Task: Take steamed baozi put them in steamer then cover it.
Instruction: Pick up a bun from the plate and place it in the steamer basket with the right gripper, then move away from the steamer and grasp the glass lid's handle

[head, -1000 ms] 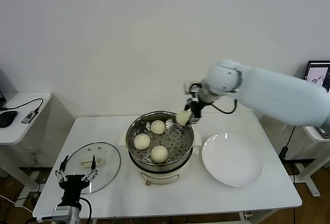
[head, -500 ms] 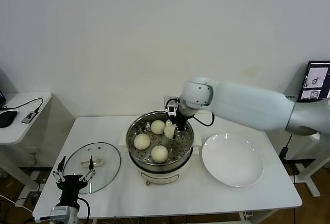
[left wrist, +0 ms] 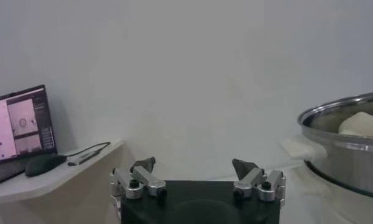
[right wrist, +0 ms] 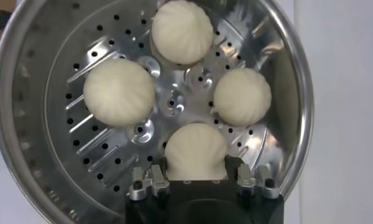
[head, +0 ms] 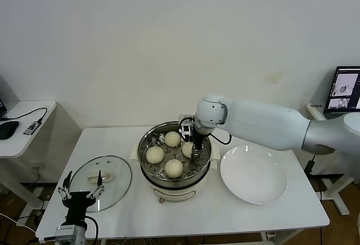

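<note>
The steamer (head: 145, 143) stands mid-table, its perforated tray (right wrist: 64, 158) holding three loose baozi (head: 172, 138) (head: 154, 154) (head: 174, 168). My right gripper (head: 194, 147) reaches down into the pot at its right side, shut on a fourth baozi (right wrist: 195, 152) that sits low on the tray between the fingers (right wrist: 233, 167). The other baozi (right wrist: 181, 31) (right wrist: 118, 92) (right wrist: 242, 96) lie apart from it. The glass cover (head: 104, 180) lies flat on the table to the left. My left gripper (head: 83, 191) is open and empty at the table's front left, beside the cover.
An empty white plate (head: 253, 174) lies right of the steamer. A side desk with a mouse and cable (head: 17, 124) stands at the far left, a monitor (head: 346, 87) at the far right. The steamer wall (left wrist: 344, 158) shows in the left wrist view.
My right gripper has carried the baozi from above the steamer's far right rim leftward and down onto the tray. The left arm has barely shifted.
</note>
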You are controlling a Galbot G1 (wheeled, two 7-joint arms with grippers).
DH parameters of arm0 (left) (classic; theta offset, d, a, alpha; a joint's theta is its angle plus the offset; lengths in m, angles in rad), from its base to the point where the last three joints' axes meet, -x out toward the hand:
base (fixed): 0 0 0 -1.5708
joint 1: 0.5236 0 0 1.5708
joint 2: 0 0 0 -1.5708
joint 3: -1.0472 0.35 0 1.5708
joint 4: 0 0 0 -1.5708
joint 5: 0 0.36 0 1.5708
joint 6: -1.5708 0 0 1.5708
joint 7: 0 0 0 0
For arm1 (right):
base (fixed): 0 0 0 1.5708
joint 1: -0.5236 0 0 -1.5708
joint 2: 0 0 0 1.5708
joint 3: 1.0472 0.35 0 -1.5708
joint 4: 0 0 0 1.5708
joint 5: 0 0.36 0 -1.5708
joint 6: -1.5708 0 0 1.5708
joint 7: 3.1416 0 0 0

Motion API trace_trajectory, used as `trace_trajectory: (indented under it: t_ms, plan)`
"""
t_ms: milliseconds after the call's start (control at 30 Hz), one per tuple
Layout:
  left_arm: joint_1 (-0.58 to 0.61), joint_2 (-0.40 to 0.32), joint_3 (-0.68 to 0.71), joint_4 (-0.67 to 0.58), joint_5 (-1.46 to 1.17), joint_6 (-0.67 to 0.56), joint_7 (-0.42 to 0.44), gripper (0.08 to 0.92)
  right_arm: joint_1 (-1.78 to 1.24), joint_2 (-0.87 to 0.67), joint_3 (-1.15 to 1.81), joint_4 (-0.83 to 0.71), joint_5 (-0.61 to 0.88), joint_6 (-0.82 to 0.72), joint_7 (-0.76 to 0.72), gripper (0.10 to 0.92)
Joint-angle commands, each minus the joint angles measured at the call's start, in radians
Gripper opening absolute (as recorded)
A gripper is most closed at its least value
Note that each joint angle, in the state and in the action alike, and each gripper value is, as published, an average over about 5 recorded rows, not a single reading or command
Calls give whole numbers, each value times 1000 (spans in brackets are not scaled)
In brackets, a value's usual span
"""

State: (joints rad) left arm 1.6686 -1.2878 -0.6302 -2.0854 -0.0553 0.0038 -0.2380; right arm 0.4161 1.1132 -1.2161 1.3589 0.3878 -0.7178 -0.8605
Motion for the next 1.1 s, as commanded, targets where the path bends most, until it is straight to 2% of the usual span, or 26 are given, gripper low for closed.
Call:
trace_trajectory:
  t_ms: [33,100,333,500,667,800,933,1100]
  plan:
    - [-1,4,7,7,9,-2,2,823,-23,-4,18,3,-34,-2,3,602]
    - [-2,5,9,9,12,-3,2,823,-19,-17,30,13,-33,-1,4,626]
    - [-13,12,1,14,17,-3,4,823,-9,-107,118,106,-8,1,28,799]
    - [-19,14,-2,10,28,-4,6,823,-44,-204,209,237,32,9,108,822]
    - [-19,16,-2,15,32,-5,6,823,-198,-336,354,365,75,60,288,823]
    - [-18,14,2,21,48,-8,6,823,-433,-432,540,431,53,172,469,823]
    - [-20,8,10,27,76,-17,12,823,-752,-482,805,484,2,368,628,823]
    - [-27,1,20,31,85,-23,17,823,-1141,-418,1162,514,-112,565,697,823]
